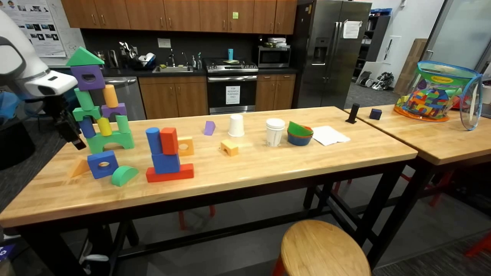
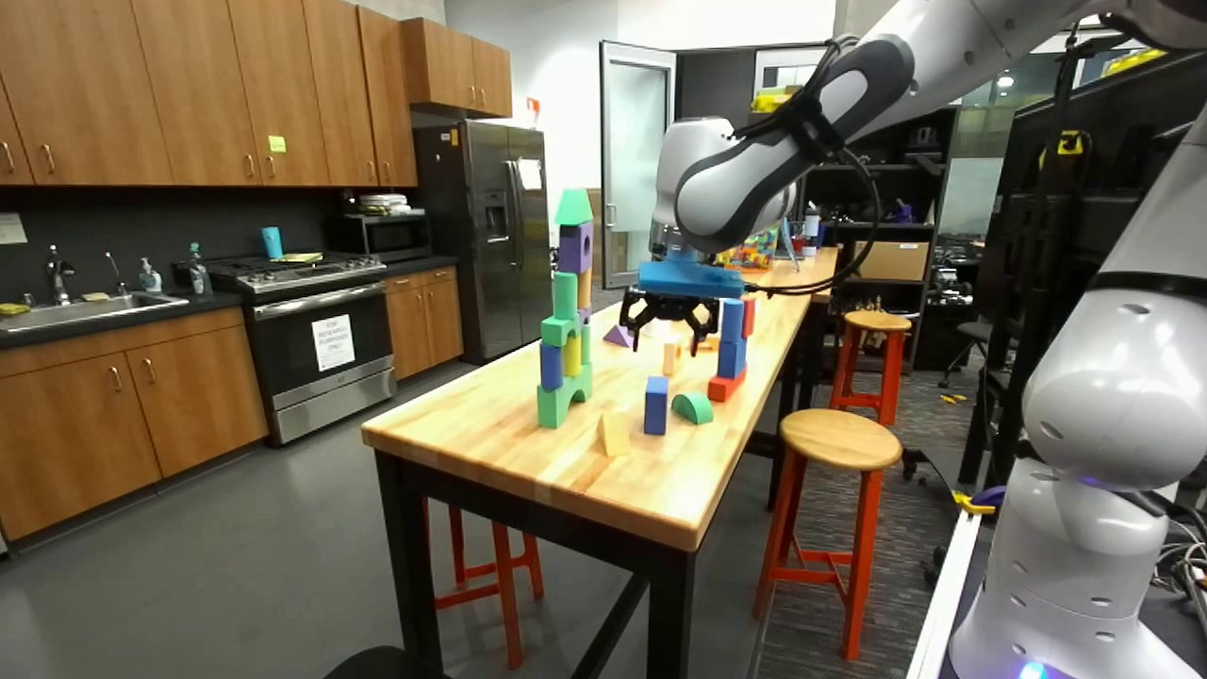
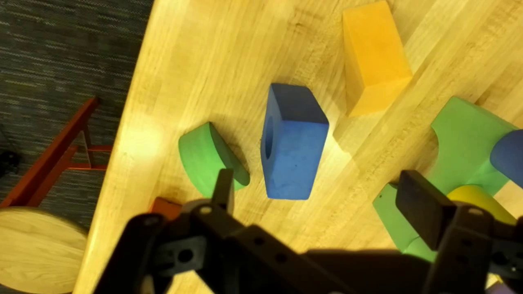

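Fingers (image 3: pixel 423 210) wide, empty. Blue block (image 3: pixel 296 159) on surface (image 3: pixel 261 53), between green half-circle (image 3: pixel 200 157) and orange wedge (image 3: pixel 378 49). Likely best: centre over block, lower straight, keep clear of tower (image 2: pixel 565 297).

Shows bright glare on the long pale wooden tabletop (image 3: pixel 145 136), left in the wrist view, and faint shadows mid-frame.

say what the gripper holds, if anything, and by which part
Nothing is held; the gripper hangs open, and the holed blue block rests on the table.
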Robot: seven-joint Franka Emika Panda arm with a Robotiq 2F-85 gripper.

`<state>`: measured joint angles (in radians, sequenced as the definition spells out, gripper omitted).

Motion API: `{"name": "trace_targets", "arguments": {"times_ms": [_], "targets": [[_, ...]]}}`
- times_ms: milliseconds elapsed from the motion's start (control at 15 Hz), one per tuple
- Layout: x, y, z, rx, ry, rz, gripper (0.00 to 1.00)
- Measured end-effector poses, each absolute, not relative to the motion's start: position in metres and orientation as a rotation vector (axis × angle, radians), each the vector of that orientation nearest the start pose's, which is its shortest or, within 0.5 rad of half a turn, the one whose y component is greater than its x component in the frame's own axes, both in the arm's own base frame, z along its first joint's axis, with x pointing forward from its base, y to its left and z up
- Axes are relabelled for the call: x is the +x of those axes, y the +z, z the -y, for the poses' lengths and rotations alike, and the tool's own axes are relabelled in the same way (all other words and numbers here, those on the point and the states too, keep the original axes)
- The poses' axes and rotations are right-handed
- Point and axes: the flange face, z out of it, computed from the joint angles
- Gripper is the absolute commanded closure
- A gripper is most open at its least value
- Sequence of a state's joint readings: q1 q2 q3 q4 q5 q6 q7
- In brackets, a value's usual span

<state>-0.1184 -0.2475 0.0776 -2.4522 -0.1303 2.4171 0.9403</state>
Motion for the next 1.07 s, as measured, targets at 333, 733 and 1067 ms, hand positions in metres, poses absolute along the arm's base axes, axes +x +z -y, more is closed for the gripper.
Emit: {"name": "trace_targets", "arguments": {"times_ms": [333, 733, 1067], "targets": [[0.473, 0.398, 0.020, -2.832, -0.354, -1.351, 0.00], [0.474, 0.384, 0.023, -2.829, -0.338, -1.356, 0.00], [0.471, 0.376, 0.029, -2.821, -0.328, -1.372, 0.00]]}}
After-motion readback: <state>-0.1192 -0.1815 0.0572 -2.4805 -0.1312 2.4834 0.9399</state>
